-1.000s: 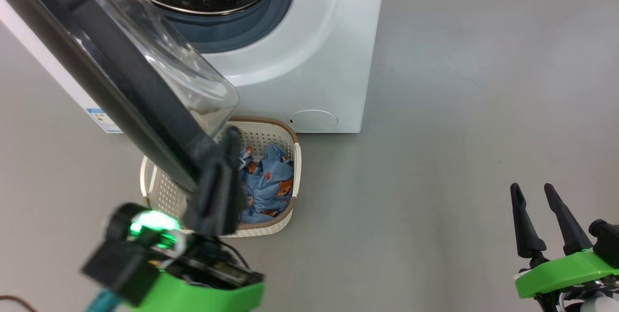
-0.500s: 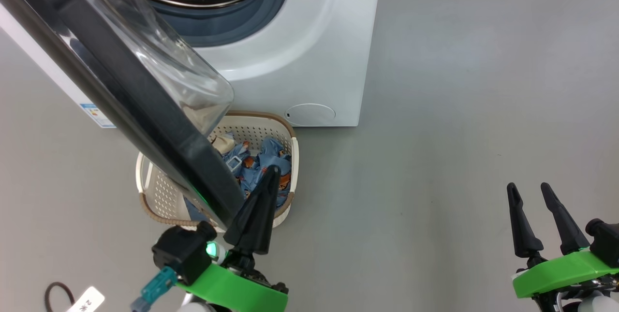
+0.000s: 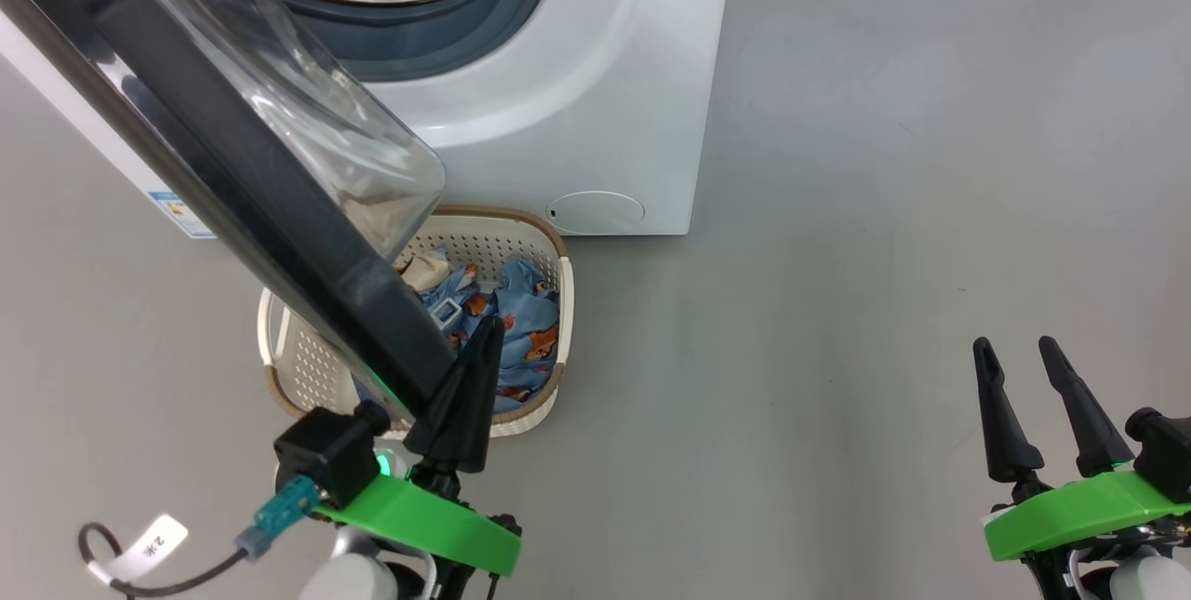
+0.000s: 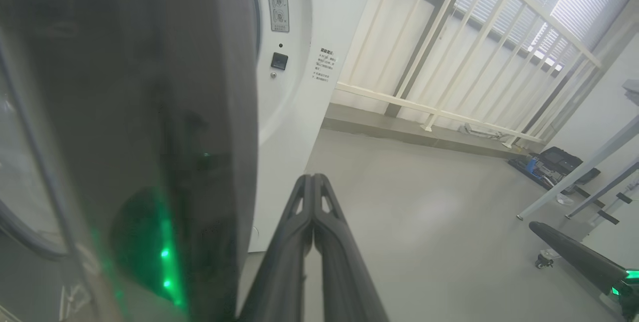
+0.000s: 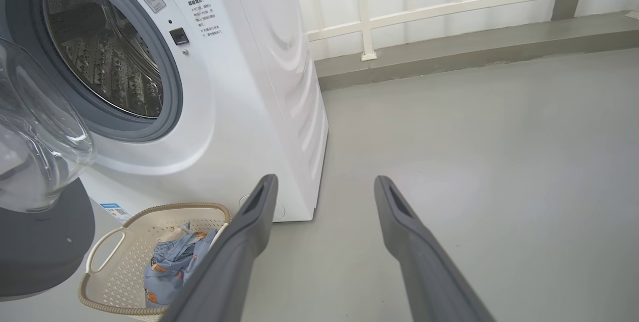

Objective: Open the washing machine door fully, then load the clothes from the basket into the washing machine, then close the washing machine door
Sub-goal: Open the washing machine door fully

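Left hand (image 3: 484,340) has its two fingers pressed together with nothing between them, tips aimed toward the washing machine (image 3: 595,70). Hard by on its left flank runs the black rim of the washing machine door (image 3: 307,256): just beside the fingers, though I can't call contact. The door stands out from the machine and its free end comes right down to this hand, so opening it further looks like a sideways shove to the hand's left. Just past the fingertips and lower down sits the basket (image 3: 566,302), partly under the door, with the clothes (image 3: 526,330) inside. Right hand (image 3: 1014,344), fingers spread and empty, sits well off to the right, so left is clearly nearer.
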{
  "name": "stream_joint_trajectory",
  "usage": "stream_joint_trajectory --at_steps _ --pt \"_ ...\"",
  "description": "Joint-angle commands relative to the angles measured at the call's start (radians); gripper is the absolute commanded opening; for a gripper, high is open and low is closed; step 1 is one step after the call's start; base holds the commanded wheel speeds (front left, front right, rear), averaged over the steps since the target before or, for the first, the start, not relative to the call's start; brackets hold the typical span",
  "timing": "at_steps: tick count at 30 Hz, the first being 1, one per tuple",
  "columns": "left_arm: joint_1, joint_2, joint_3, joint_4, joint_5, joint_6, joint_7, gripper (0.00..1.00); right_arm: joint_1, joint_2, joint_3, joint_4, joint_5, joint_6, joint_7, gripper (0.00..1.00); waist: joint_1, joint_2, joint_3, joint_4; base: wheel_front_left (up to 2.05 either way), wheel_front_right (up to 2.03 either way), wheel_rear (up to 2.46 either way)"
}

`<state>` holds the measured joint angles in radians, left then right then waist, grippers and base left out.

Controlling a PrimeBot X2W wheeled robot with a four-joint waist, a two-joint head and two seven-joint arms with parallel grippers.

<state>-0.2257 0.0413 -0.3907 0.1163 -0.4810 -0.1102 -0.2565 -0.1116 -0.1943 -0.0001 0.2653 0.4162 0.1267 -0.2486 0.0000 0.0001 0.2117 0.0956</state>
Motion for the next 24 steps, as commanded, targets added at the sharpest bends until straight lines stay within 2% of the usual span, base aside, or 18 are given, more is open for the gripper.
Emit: stream_joint_trajectory --at_steps 1,24 --pt "-0.036 0.009 0.045 -0.011 -0.014 0.000 -0.005 0.00 -0.014 -0.013 0.018 -0.027 -0.014 0.004 -0.013 1.00 0.0000 -0.0001 0.002 0.000 0.00 0.00 0.00" --pt "-0.022 0.009 0.101 0.048 -0.012 -0.007 -0.005 0.00 -0.014 -0.026 0.020 -0.036 -0.019 0.004 -0.013 1.00 0.0000 -0.0001 -0.005 0.041 0.00 0.00 0.00"
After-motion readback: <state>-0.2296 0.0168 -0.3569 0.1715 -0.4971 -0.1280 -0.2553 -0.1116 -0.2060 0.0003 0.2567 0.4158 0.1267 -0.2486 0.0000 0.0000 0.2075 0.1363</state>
